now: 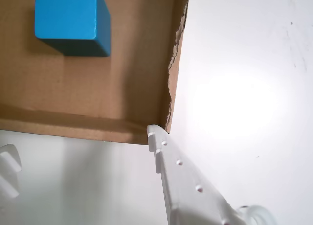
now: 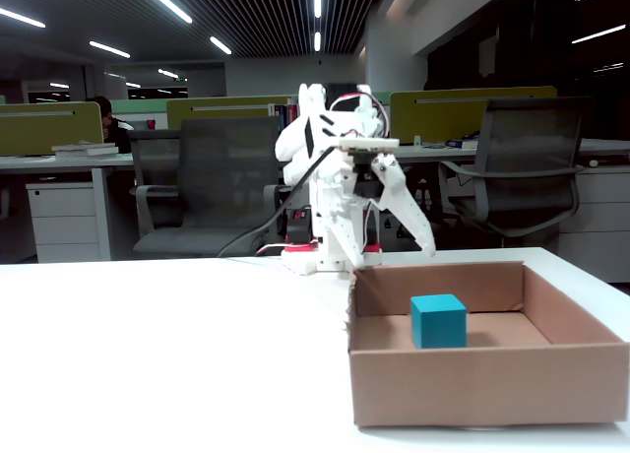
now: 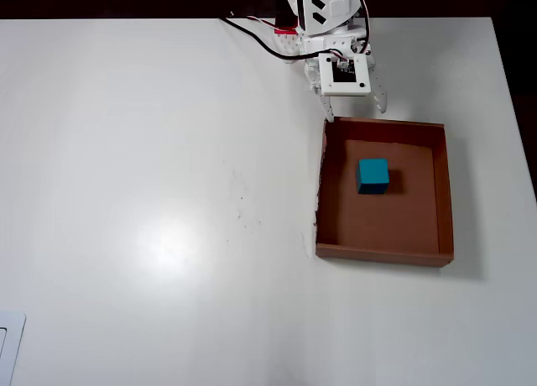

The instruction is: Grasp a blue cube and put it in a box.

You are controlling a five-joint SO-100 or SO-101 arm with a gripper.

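The blue cube (image 3: 373,174) rests on the floor of the brown cardboard box (image 3: 445,193), towards the wall nearest the arm. It shows in the fixed view (image 2: 438,320) and at the top left of the wrist view (image 1: 66,14). The box (image 2: 482,384) has a torn corner edge (image 1: 172,73). My gripper (image 3: 356,113) is open and empty. It hangs just outside the box wall nearest the arm's base, apart from the cube. One white finger (image 1: 181,176) points at the box corner; the other finger (image 1: 7,161) shows at the left edge.
The white table (image 3: 168,193) spreads wide to the left of the box in the overhead view. The arm's base (image 2: 315,246) and its cables stand at the table's far edge. Office chairs and desks stand behind the table. A pale object (image 3: 8,344) lies at the bottom left corner.
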